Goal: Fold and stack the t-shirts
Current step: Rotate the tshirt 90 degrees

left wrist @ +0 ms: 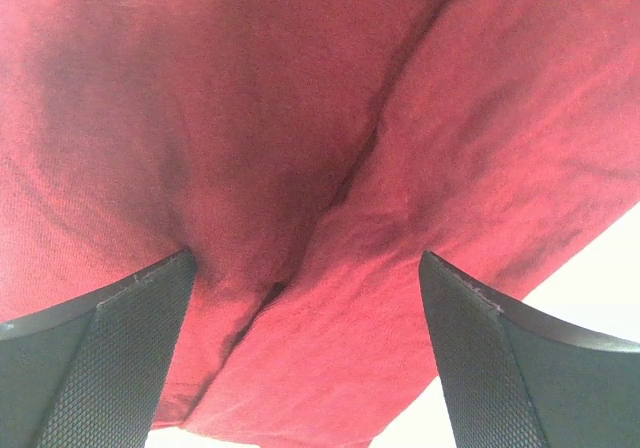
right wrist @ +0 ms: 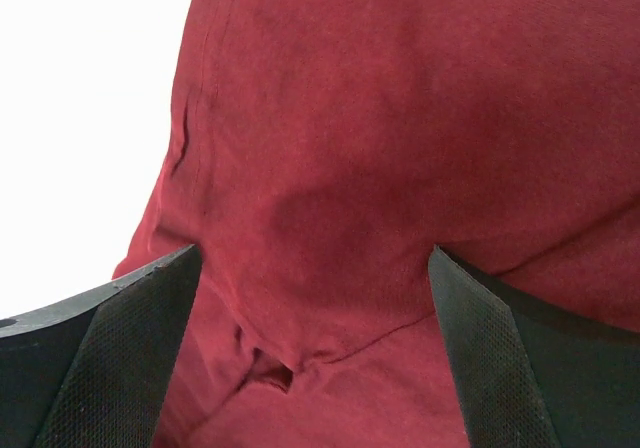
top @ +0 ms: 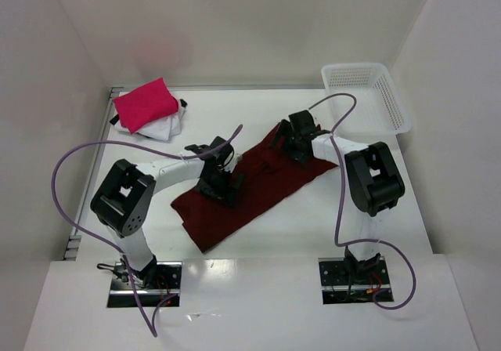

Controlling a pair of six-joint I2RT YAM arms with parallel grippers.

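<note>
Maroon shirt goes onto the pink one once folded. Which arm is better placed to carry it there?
Probably left. The pink t-shirt lies in the far left corner, on the side of the left pincer; the right pincer is over the far end of the maroon t-shirt, nearer the basket.

We can read no text, label, brand, number or sign in any view. The dark maroon cloth t-shirt shows none, and neither does the white plastic mesh basket at the far right of the surface.
</note>
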